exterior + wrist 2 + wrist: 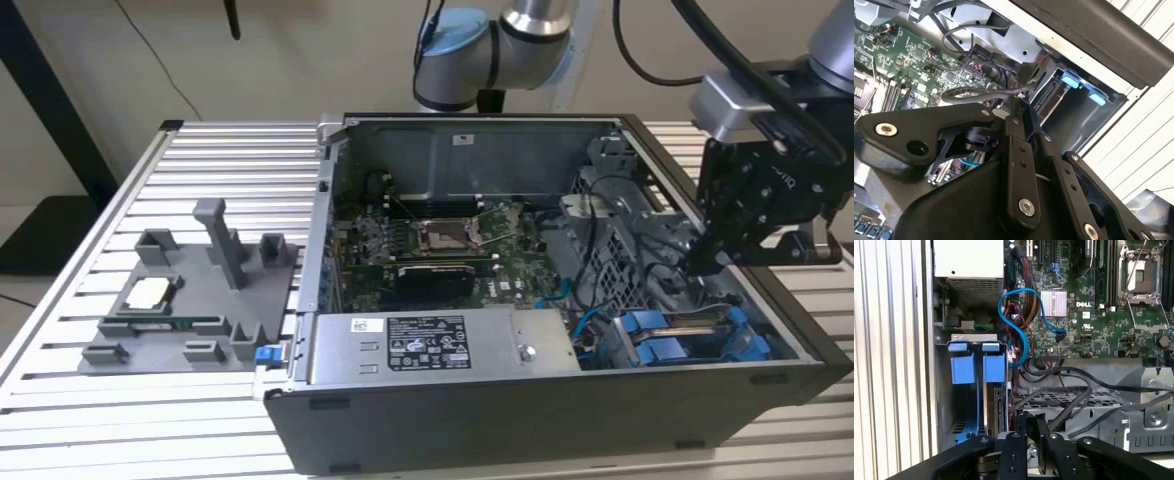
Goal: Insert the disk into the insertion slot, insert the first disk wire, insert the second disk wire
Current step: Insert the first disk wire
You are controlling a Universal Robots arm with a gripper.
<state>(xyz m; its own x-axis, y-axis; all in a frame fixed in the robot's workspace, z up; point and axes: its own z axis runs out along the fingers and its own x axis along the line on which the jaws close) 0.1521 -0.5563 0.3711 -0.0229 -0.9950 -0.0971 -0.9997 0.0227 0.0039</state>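
1. The disk stands on edge in the drive bay, at the near corner of the case on the exterior view's right.
2. It probably handles as stiff, fairly heavy and shock-sensitive, so the blue carrier tabs look like the safest hold.
3. It is a silver-grey slab framed in bright blue.
4. The gripper hangs over the case near the bay, its fingers drawn together.

The disk is standing on edge in the insertion slot of the grey metal bay, its bright blue carrier frame facing outward. A blue disk wire is curling just beside it, its dark plug end hanging loose over the green board.
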